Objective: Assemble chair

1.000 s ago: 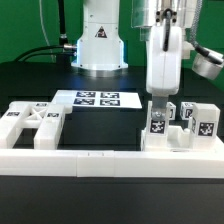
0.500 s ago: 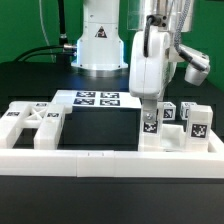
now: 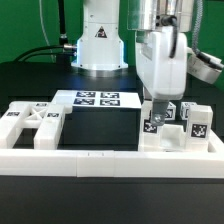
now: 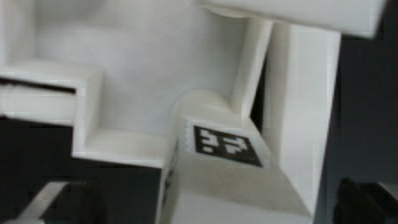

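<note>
- Exterior view's left held a matte white notched plastic chair piece (image 3: pixel 30 122) with triangular cut-outs. It lay flat on the black table (image 3: pixel 95 128), just behind the long low white border rail (image 3: pixel 90 156), and we saw nothing joined to it.
- Toward the middle, the marker board (image 3: pixel 97 98) lay between the glossy white robot arm base (image 3: pixel 100 45) and the rail, right up against the notched piece.
- Right of centre, the two-finger gripper (image 3: pixel 160 110) hung low over a matte white blocky plastic chair leg (image 3: pixel 155 123) with a black-and-white square tag. The leg stood near the rail and looked upright.
- Wrist view showed that tagged leg (image 4: pixel 210 150) close up against other white surfaces. We judged the jaws to be spread wide, straddling the leg and not pinching it, though the fingertips were hard to make out.
- Farther to the exterior view's right, a second tagged white block (image 3: pixel 185 115) and a third tagged white block (image 3: pixel 205 123) stood side by side, near the leg.
- We judged the step in hand to be setting a leg down among the other parts, with the chair itself barely begun.
- The next move, as we read it, called for lifting straight up clear of the upright leg without knocking it. After that would come a choice of which part to fetch toward the notched piece.
</note>
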`<state>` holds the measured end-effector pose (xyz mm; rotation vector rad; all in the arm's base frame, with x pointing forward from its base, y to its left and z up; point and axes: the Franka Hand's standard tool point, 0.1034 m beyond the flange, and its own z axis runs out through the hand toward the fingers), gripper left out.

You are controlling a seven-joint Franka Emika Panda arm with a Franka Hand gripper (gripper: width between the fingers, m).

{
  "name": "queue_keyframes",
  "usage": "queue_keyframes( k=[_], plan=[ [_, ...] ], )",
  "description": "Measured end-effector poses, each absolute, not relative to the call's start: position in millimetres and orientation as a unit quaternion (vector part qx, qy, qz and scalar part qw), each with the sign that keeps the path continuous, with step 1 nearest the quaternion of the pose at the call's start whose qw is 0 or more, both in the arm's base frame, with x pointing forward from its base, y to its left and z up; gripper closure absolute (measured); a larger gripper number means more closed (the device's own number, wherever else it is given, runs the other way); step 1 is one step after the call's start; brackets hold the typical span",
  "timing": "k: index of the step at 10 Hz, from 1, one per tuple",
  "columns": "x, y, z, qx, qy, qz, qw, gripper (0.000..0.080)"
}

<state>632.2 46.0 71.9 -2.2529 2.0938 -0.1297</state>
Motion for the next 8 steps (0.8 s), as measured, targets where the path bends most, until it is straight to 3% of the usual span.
queue_keyframes(
  k=[8],
  plan=[
    [634.0, 48.0, 72.5, -0.926, 0.372, -0.058, 0.013, 0.0151]
  ],
)
